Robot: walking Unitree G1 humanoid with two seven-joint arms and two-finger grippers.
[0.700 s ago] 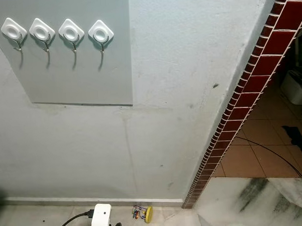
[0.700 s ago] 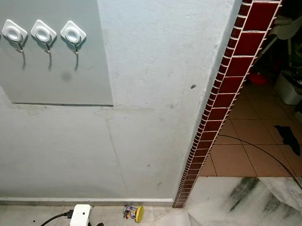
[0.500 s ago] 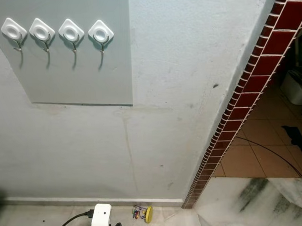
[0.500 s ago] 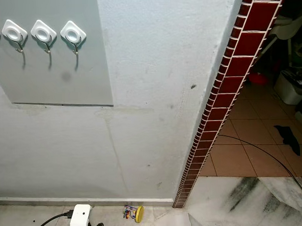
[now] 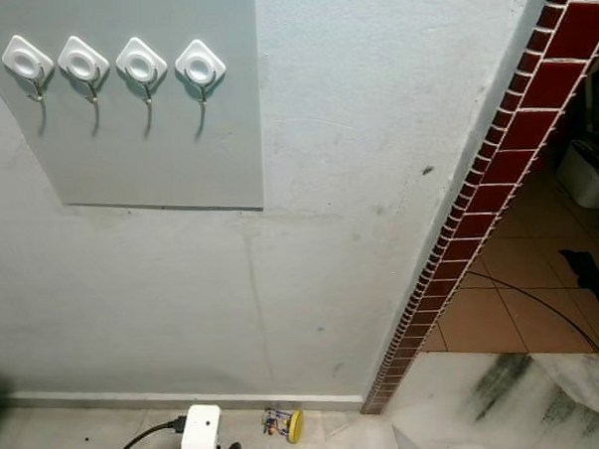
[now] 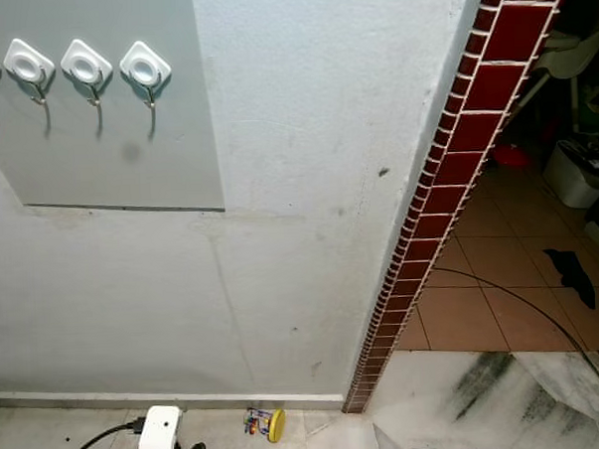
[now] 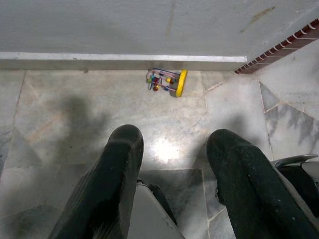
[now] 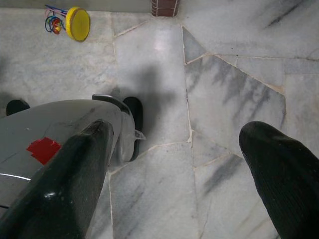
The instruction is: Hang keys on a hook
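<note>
Four white hooks (image 5: 140, 64) stand in a row on a grey panel (image 5: 167, 151) high on the wall, all of them bare. A bead toy with a round yellow base (image 5: 284, 423) lies on the marble floor by the skirting board, below and to the right of the panel. The toy also shows in the left wrist view (image 7: 167, 81) and the right wrist view (image 8: 71, 21). My left gripper (image 7: 172, 167) hangs above the floor, open and holding nothing. My right gripper (image 8: 179, 172) hangs open too, well short of the toy.
A band of dark red tiles (image 5: 501, 166) edges the wall's corner on the right. Beyond it lies a terracotta floor with a black cable (image 5: 547, 308), a dark cloth (image 5: 587, 272) and a white bin (image 5: 588, 172). My white left gripper with a black cord (image 5: 199, 434) hangs left of the toy.
</note>
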